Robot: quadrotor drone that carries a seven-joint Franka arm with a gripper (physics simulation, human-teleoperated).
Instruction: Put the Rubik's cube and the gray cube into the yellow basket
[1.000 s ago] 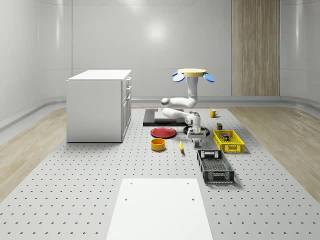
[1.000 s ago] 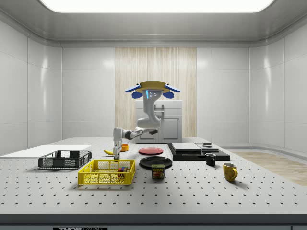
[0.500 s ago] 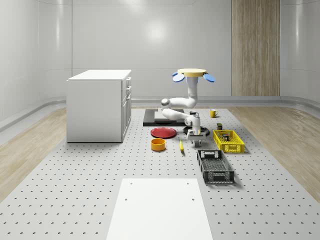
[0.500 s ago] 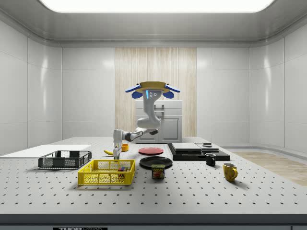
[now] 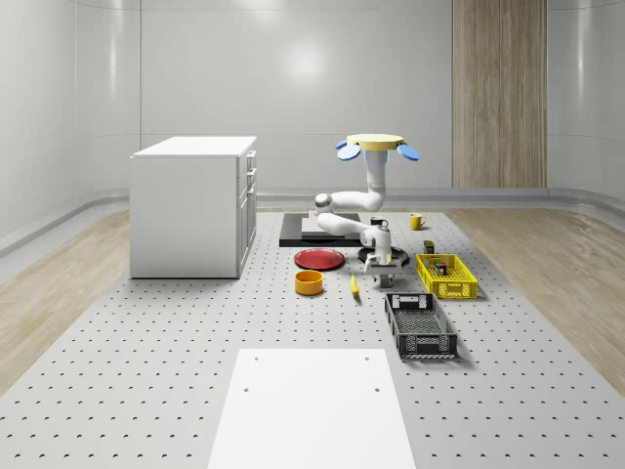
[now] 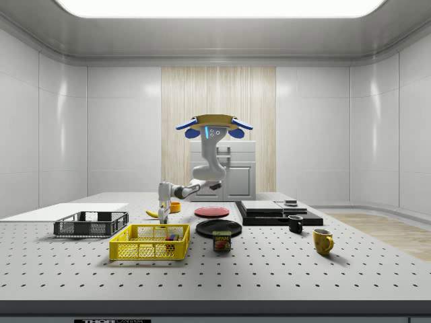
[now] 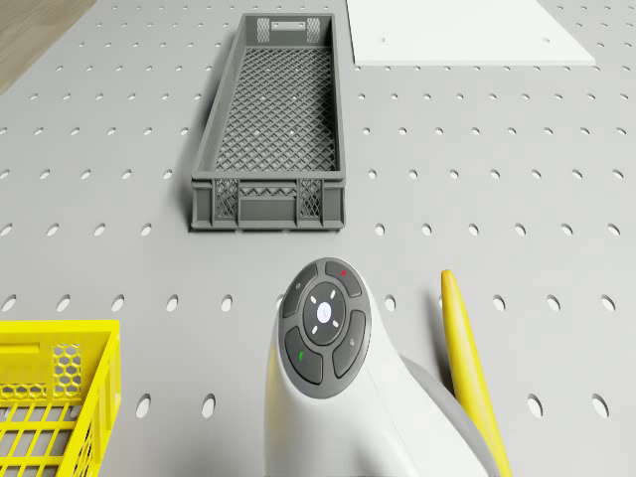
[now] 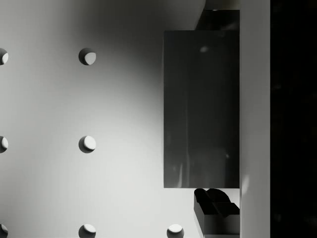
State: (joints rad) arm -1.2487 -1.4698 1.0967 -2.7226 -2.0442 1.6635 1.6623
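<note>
Drone [image 5: 378, 144] hovers above perforated table [image 5: 146, 342]; gripper [image 5: 383, 277] beside meshed yellow basket [image 5: 446, 277].

Tabletop [image 5: 146, 342] looks like matte perforated metal, the yellow basket [image 5: 447, 277] and dark gray crate [image 7: 268, 129] are plastic mesh, and the robot arm [image 7: 338, 388] is smooth glossy white plastic.

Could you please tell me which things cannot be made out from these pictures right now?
- Contents of the yellow basket: in the side view its mesh wall screens them, and they are too small to identify.
- The claw: whole-scene view, too small to judge its fingers.
- The banana: drone view, cut off by the edge, partly behind the arm.
</note>
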